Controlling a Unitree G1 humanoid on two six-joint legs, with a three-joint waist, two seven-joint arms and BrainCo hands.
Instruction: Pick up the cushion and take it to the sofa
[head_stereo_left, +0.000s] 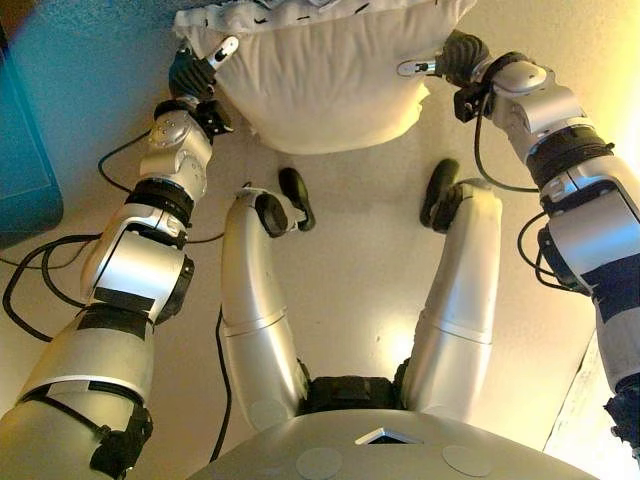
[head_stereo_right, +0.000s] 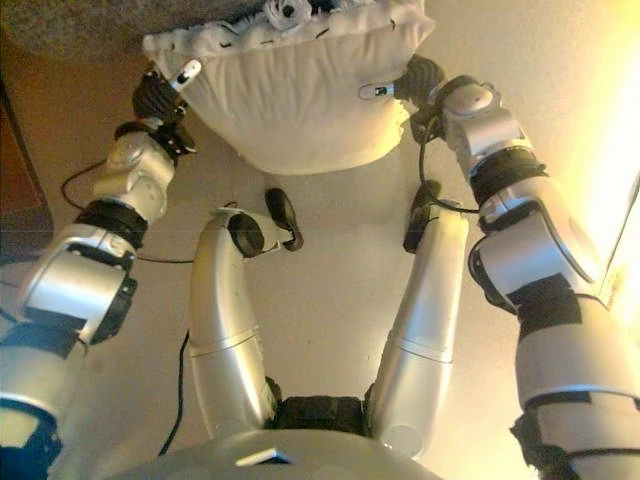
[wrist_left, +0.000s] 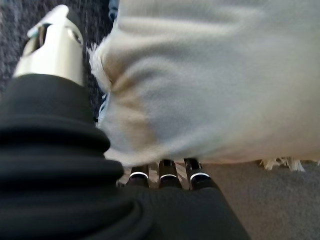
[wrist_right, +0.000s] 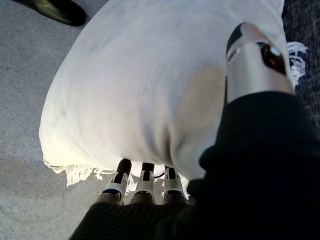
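1. The white fringed cushion (head_stereo_left: 320, 75) was between both open hands
2. Left hand (head_stereo_left: 200, 72) was open around its one end, thumb over, fingers under
3. Right hand (head_stereo_left: 445, 62) was starting to close on the opposite end likewise

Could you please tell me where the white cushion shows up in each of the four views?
Left eye: cushion top centre, between both hands.
Right eye: top centre.
Left wrist: fills upper right.
Right wrist: fills the centre.
Shared landmark: its fringed edge.
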